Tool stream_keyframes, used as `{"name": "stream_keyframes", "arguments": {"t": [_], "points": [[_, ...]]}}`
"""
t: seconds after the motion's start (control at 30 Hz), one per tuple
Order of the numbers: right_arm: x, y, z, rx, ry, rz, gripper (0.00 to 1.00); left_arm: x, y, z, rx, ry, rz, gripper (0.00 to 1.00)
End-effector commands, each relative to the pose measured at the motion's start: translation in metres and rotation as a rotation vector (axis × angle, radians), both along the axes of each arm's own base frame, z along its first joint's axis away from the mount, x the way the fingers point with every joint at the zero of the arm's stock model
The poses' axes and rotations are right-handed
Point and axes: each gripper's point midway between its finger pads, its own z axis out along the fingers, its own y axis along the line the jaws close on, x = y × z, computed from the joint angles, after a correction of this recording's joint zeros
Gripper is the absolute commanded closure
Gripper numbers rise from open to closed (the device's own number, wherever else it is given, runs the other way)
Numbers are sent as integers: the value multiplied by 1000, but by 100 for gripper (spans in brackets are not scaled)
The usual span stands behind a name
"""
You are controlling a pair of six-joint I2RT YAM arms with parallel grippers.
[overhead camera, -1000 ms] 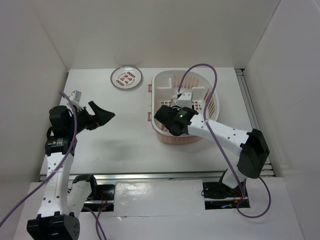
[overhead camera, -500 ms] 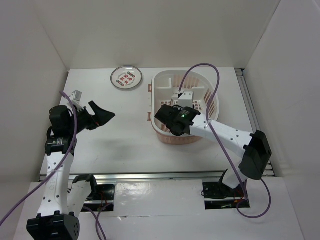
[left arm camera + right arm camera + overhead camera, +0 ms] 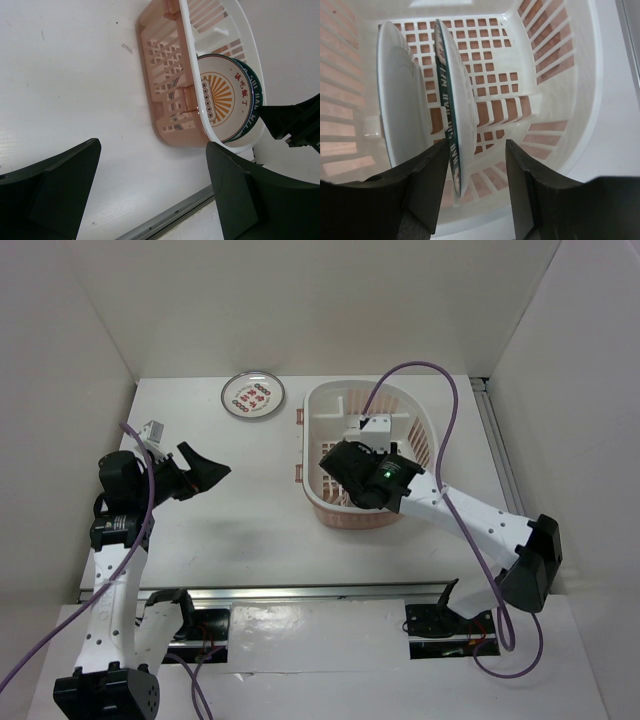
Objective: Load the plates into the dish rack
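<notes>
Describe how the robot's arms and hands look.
The left arm and right arm have white links, black joints and trailing purple cables. The left hand and right hand each carry two black wedge fingers. A green light marks the right wrist.

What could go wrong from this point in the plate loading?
The teal-rimmed plate stands on edge between the fingers of the right gripper, close to one, so pulling out could knock it over.
It stands beside the sunburst plate, so a tip could topple both in the dish rack.
The red-character plate lies flat on the table near the far edge, probably an awkward grasp.
</notes>
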Motion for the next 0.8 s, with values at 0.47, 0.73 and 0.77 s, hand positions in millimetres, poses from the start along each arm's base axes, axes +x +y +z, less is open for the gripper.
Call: {"name": "stream_keyframes", "arguments": {"t": [0.47,0.73,0.77], "points": [[0,30,131,145,-222,228,0,6,1,2,-8,-29,-1,0],[-37,72,184,382,-324,584,0,48,-3,-55,-277,166,65,0],[-46,78,187,399,-318,645,0,60,2,-49,-283,108,90,0]]}}
